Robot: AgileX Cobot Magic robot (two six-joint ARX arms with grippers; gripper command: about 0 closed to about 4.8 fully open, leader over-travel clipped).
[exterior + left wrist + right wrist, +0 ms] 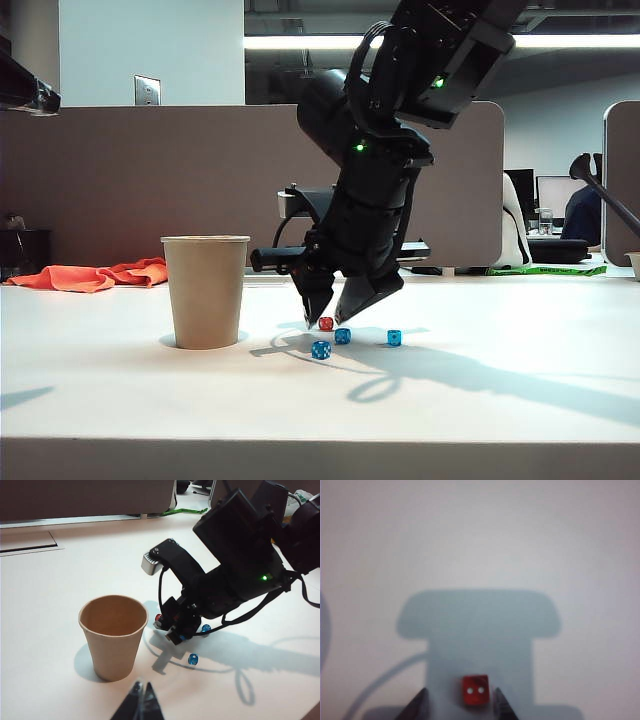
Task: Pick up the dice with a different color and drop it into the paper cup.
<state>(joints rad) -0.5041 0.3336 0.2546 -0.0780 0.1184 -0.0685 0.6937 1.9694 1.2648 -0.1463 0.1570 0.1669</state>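
Red die (326,323): task item, on counter (520,400), sits btwn the two fingers of right claw (333,318); not lifted. Right wrist view shows it (475,691) w/ a two-pip face up, gaps on both sides to fingertips (420,705).
Counter: white, carries cup, all dice, arm shadows.
Right arm (380,190): black, comes down from upper right of exterior view, green LEDs lit.
Paper cup (206,290): tan, upright, left of dice in exterior view, near but apart; inside looks empty in left wrist view (113,636).
Right claw: spread, tips pointing down just above counter, straddling red die, no contact seen.
Left claw (141,700): near side of cup, tips pressed together, nothing held.
Blue dice: three, on counter just right of red die (343,336), (321,350), (394,338); untouched.
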